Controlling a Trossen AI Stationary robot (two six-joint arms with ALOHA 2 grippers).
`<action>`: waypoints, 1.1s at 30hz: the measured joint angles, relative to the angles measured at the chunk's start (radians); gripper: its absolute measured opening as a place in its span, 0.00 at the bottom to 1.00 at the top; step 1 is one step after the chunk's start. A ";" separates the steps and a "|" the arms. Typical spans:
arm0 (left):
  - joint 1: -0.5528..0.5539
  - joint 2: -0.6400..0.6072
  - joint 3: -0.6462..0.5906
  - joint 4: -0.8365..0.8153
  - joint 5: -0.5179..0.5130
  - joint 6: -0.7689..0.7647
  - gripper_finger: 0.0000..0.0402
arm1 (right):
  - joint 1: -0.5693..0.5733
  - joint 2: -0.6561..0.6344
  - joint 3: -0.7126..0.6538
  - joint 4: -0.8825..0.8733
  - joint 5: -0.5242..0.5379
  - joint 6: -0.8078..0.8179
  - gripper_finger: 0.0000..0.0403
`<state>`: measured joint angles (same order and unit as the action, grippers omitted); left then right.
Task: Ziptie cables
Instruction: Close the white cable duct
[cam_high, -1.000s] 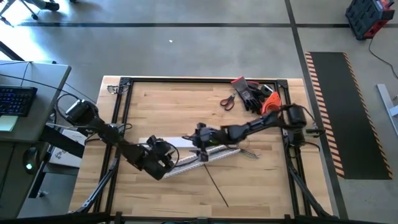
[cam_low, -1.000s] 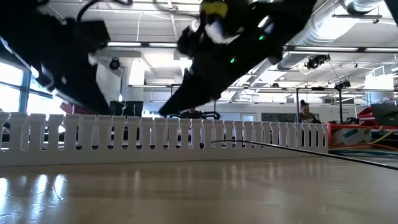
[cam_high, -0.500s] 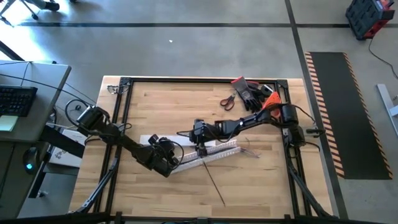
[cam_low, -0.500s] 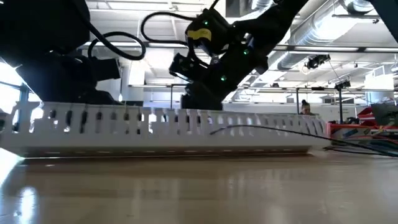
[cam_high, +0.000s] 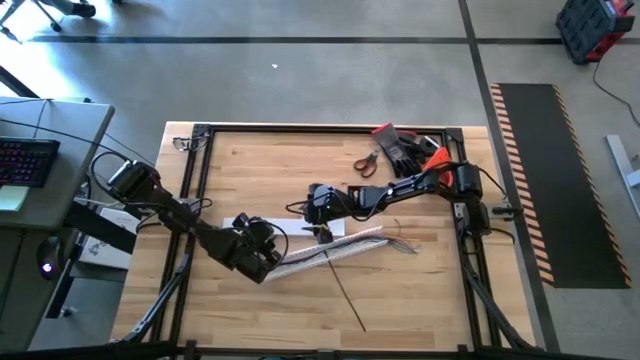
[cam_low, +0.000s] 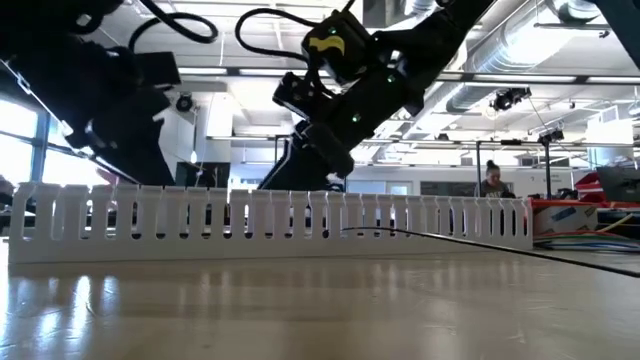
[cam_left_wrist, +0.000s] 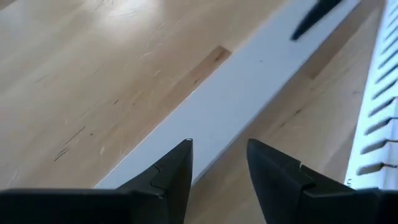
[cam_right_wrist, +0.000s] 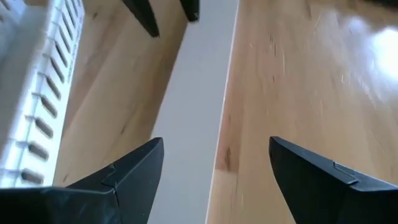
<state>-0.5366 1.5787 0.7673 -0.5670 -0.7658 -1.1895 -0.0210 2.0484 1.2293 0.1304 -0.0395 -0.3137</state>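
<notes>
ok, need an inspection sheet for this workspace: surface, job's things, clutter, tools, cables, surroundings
Surface: light wooden table top in a black frame.
Job's things: bundle of thin mixed-colour cables lying at the right end of the long white comb-toothed plastic duct; flat white cover strip beside the duct.
Clutter: red-handled scissors and dark gloves at the far right corner.
Tools: left tool open, empty, over the white strip; right tool open wide, empty, over the same strip.
Cables: the bundle at the duct; one thin black zip tie sticks out from the duct.
Surroundings: desk with keyboard at the left; person far behind.
</notes>
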 joint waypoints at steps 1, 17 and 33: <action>-0.002 -0.012 0.000 -0.021 0.000 -0.022 0.34 | -0.003 0.002 0.000 0.018 -0.001 -0.002 0.69; 0.000 -0.074 0.000 -0.238 -0.028 -0.258 0.17 | -0.038 0.177 0.153 0.053 -0.200 0.052 0.69; -0.036 -0.074 0.000 -0.236 -0.024 -0.275 0.01 | -0.101 0.283 0.423 -0.429 -0.168 -0.077 0.49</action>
<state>-0.5723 1.5047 0.7673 -0.8035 -0.7902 -1.4645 -0.1221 2.3310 1.6518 -0.2985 -0.2075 -0.3904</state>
